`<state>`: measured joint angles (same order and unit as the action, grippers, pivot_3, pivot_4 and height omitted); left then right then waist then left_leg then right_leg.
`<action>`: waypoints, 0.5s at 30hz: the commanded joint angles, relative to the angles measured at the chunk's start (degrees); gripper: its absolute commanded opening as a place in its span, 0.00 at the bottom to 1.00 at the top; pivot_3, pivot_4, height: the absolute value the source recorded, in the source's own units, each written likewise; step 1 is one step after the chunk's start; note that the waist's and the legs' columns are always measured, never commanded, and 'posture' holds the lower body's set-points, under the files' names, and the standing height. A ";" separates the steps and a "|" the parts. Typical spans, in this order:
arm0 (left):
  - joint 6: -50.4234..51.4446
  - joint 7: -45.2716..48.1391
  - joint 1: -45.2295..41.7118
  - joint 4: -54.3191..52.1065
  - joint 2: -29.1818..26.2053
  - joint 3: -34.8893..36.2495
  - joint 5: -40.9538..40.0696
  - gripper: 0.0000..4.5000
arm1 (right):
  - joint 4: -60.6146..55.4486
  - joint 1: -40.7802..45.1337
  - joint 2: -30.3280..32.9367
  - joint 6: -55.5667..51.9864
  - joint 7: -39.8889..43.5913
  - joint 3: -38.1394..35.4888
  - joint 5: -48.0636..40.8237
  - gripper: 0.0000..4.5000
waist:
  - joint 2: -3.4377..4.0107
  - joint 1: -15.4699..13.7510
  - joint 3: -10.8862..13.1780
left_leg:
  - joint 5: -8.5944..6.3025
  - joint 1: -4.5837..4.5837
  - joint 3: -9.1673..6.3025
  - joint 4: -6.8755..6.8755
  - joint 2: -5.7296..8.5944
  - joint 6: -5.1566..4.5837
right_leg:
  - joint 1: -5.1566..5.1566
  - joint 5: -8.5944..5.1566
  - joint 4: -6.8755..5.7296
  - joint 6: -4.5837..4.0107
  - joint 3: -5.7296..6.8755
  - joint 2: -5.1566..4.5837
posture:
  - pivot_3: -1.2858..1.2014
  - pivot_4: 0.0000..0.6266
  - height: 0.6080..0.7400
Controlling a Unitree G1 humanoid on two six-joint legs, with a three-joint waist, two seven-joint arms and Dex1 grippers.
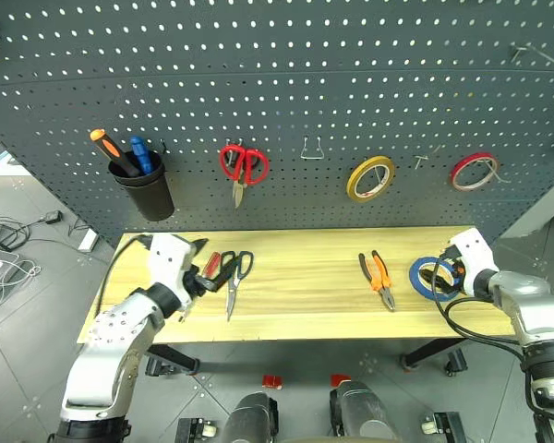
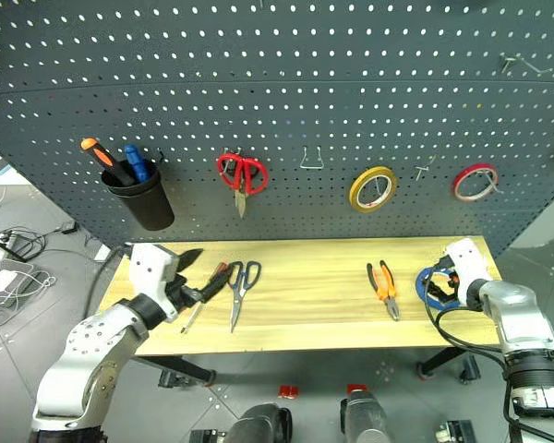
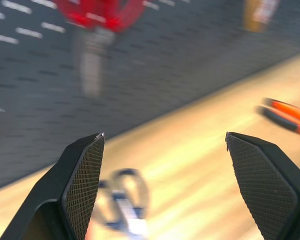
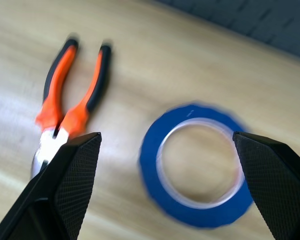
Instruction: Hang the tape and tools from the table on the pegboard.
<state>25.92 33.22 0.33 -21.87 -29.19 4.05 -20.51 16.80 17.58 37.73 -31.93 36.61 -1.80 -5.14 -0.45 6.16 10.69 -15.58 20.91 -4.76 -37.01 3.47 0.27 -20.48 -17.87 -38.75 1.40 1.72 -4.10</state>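
On the light wood-grain worktop (image 1: 305,295) the task's things lie flat in a row. The blue tape roll (image 4: 197,165) sits near the right end. The left claw (image 1: 206,269) hovers at the left end with its two black fingers spread wide and nothing between them, just beside the red-handled screwdriver (image 2: 210,281) and the black-handled scissors (image 1: 236,277), which lie side by side. The right claw (image 1: 440,277) hangs over the blue roll, its fingers also wide apart and gripping nothing; in the right wrist view the roll lies on the wood between the two fingertips. The orange-and-black pliers (image 1: 378,277) rest to the left of the tape, apart from it, handles toward the pegboard (image 1: 286,83).

On that dark grey board hang red-handled scissors (image 1: 243,168), a yellow tape roll (image 1: 370,178) and a red tape roll (image 1: 474,171). A black cup (image 1: 145,191) at the left holds an orange-handled and a blue-handled screwdriver.
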 commanded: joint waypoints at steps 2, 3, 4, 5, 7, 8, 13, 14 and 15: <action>-0.19 8.63 -3.18 -3.08 -2.91 -6.97 -1.19 0.91 | 6.39 5.63 -1.23 -0.24 -1.01 3.32 2.98 1.00 | -0.09 0.50 0.91 | -0.04 0.01 0.17 -0.02 0.01 -0.07 | -0.05 0.01 0.00 0.01 -0.18 0.00 | 0.38 0.36 1.00; -0.48 9.96 -4.15 -2.85 -3.28 -8.48 -0.87 0.91 | 8.56 7.09 -1.67 0.09 -0.94 4.38 3.71 1.00 | -0.10 0.57 1.18 | -0.06 -0.03 0.28 -0.03 0.01 -0.11 | -0.06 0.02 0.01 0.03 -0.29 0.00 | 0.38 0.37 1.00; -0.49 11.14 -5.32 -2.57 -3.44 -9.84 -0.87 0.91 | 11.26 8.71 -2.17 1.01 -0.78 5.65 4.68 1.00 | -0.18 0.70 1.49 | -0.06 -0.01 0.35 -0.03 0.01 -0.11 | -0.12 0.04 0.02 0.06 -0.36 0.01 | 0.38 0.38 1.00; -0.43 12.26 -6.63 -2.10 -3.49 -11.18 -0.76 0.91 | 14.43 10.45 -2.74 2.16 -0.67 6.80 5.70 1.00 | -0.30 0.96 1.77 | -0.07 0.00 0.45 -0.04 0.01 -0.13 | -0.16 0.05 0.01 0.09 -0.47 0.02 | 0.38 0.38 1.00; -0.37 14.03 -8.56 -1.27 -3.69 -13.06 -0.69 0.91 | 19.91 13.41 -3.66 4.57 -0.55 8.64 7.46 1.00 | -0.42 1.76 2.10 | -0.07 0.03 0.54 -0.03 -0.01 -0.14 | -0.26 0.07 -0.01 0.12 -0.58 0.05 | 0.38 0.39 1.00; -0.39 14.78 -9.43 -0.80 -3.72 -13.87 -0.59 0.91 | 22.84 14.95 -4.14 6.03 -0.69 9.45 8.33 1.00 | -0.47 2.00 2.27 | -0.08 0.11 0.59 -0.04 -0.01 -0.16 | -0.35 0.09 -0.03 0.15 -0.64 0.05 | 0.38 0.40 1.00; 0.27 17.73 -13.65 1.08 -2.99 -17.34 -0.34 0.91 | 39.02 23.52 -7.01 10.90 -2.02 11.55 11.82 1.00 | -0.63 3.01 3.23 | -0.17 0.35 0.95 -0.05 -0.04 -0.31 | -0.77 0.15 -0.10 0.25 -0.98 0.06 | 0.39 0.43 1.00; 0.10 18.14 -14.34 1.35 -2.86 -18.09 -0.01 0.91 | 41.64 24.98 -7.35 11.14 -1.69 11.78 12.31 1.00 | -0.68 3.34 3.29 | -0.18 0.50 0.98 -0.10 -0.04 -0.32 | -0.88 0.17 -0.09 0.28 -1.00 0.06 | 0.39 0.43 1.00; -0.23 18.50 -14.91 1.58 -2.77 -18.79 0.37 0.91 | 43.78 26.18 -7.55 11.42 -1.22 12.04 12.77 0.96 | -0.73 3.52 3.41 | -0.19 0.55 1.00 -0.16 -0.04 -0.34 | -0.91 0.18 -0.08 0.30 -1.01 0.06 | 0.39 0.43 1.00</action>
<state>26.24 50.72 -13.96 -19.60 -32.11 -13.81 -20.56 56.92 42.61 30.19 -21.53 34.98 9.94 6.19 -1.18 9.67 14.10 -15.78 21.50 -3.75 -37.21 3.43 -0.09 -21.40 -17.67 -38.81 1.73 0.70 -4.04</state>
